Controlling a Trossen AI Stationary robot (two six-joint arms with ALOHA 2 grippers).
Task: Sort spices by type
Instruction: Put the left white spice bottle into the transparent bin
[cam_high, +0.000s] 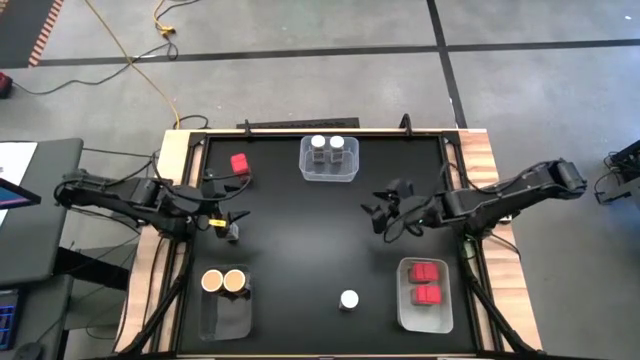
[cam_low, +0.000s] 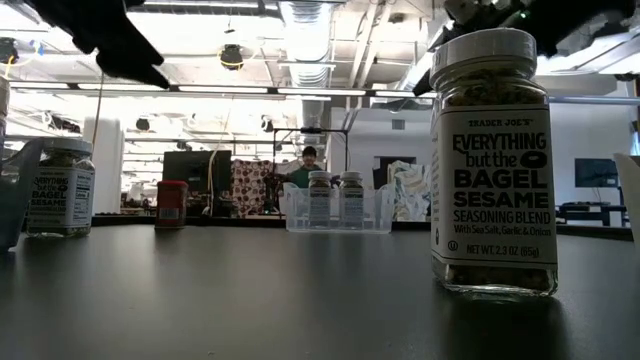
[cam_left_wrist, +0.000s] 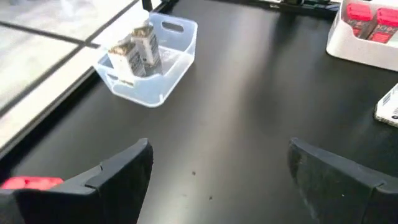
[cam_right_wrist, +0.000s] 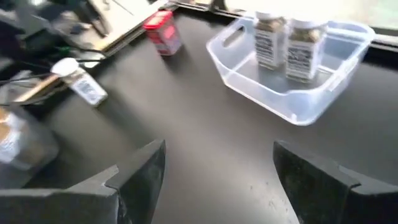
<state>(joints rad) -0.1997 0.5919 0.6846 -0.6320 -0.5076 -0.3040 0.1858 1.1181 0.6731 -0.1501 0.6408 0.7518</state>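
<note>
My left gripper (cam_high: 226, 224) hovers open over the table's left side, and a white-lidded jar (cam_high: 233, 233) stands right by it, untouched; nothing lies between the fingers in the left wrist view (cam_left_wrist: 217, 168). My right gripper (cam_high: 380, 214) is open over the middle right (cam_right_wrist: 217, 168). A red box (cam_high: 240, 163) stands on the far left (cam_right_wrist: 163, 32). Two white-lidded jars (cam_high: 327, 147) stand in a clear bin (cam_right_wrist: 292, 102). One white-lidded jar (cam_high: 348, 299) stands alone near the front (cam_low: 492, 160). Two tan-lidded jars (cam_high: 223, 282) sit in the near-left bin. Red boxes (cam_high: 427, 282) lie in the near-right bin.
The clear far bin (cam_high: 304, 172) sits at the table's far middle, the near-left bin (cam_high: 225, 318) and the near-right bin (cam_high: 405, 315) at the front corners. Bare black table (cam_high: 300, 235) lies between the two arms. A person (cam_low: 308, 170) is in the room beyond.
</note>
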